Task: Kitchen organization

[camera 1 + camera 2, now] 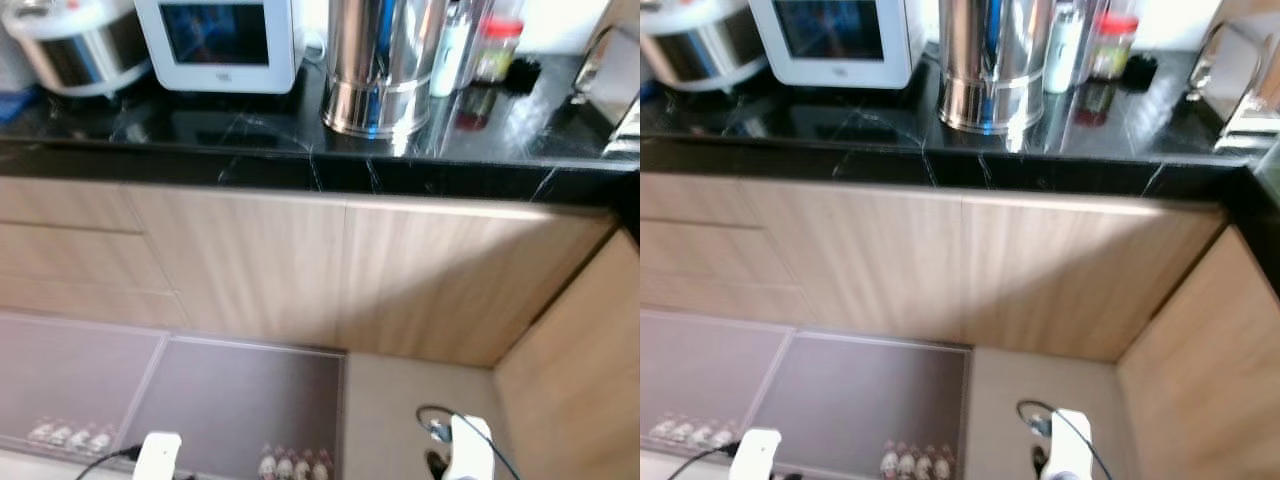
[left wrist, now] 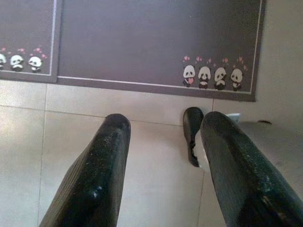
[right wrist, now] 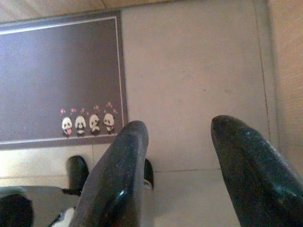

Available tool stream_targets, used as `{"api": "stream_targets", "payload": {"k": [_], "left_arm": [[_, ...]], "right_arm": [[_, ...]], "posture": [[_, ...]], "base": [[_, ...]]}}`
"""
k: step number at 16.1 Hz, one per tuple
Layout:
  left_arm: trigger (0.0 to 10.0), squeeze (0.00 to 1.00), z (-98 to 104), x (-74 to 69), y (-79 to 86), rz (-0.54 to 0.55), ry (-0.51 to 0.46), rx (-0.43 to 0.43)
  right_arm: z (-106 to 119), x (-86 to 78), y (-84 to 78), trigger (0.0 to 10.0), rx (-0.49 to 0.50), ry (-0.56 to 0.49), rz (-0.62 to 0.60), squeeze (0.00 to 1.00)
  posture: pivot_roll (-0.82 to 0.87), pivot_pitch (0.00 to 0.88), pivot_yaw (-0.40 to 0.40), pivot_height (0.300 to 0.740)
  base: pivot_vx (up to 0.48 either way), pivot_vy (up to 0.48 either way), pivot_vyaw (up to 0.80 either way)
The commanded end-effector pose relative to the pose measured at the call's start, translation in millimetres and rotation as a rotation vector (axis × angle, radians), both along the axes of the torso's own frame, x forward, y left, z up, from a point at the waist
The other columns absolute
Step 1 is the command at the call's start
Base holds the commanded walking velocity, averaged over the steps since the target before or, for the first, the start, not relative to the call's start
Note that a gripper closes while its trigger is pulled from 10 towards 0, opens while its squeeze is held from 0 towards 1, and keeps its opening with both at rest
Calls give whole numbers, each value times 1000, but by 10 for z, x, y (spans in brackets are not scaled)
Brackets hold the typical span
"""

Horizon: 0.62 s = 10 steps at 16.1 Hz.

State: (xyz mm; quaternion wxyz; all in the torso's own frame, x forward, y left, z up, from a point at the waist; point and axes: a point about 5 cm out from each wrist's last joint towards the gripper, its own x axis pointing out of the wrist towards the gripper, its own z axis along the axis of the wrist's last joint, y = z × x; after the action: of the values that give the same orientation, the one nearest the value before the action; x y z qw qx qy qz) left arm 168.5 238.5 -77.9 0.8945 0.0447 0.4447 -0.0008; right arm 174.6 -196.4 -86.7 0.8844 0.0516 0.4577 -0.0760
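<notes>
Facing a glossy black marble countertop (image 1: 250,135) over pale wood-grain cabinet doors (image 1: 300,260). On it: tall polished steel urn (image 1: 385,65), white box-shaped appliance with dark screen (image 1: 220,42), red-lidded jar (image 1: 497,47). Hanging idle over floor near grey panda-print mat (image 2: 156,42): left gripper (image 2: 163,156) and right gripper (image 3: 182,163), fingers apart, holding nothing.

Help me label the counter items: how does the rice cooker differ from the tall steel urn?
The rice cooker is low and rounded with a white lid and brushed body; the tall steel urn is a mirror-shiny upright cylinder. The rice cooker stands at the counter's far left, the urn near the middle. Both stand on the black countertop.
</notes>
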Motion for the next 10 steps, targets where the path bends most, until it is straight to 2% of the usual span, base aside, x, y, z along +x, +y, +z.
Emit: {"api": "stream_targets", "payload": {"k": [1,4,5,10], "left_arm": [[10000,0,-12,-58,57,6,21,10],[10000,0,-28,-93,47,12,24,2],[10000,0,-32,-102,44,13,25,2],[10000,0,-45,-128,33,15,30,-6]], "right_arm": [[-7,-5,39,10000,5,1,9,0],[-24,-50,15,10000,0,15,19,0],[-28,-60,10,10000,-2,20,25,0],[-27,-55,15,10000,-6,22,43,0]], "posture": [[75,52,-3,740],[74,66,-13,740],[73,68,-15,740],[67,66,-25,740]], "base": [[0,0,0],[0,0,0],[0,0,-438],[0,0,-736]]}}
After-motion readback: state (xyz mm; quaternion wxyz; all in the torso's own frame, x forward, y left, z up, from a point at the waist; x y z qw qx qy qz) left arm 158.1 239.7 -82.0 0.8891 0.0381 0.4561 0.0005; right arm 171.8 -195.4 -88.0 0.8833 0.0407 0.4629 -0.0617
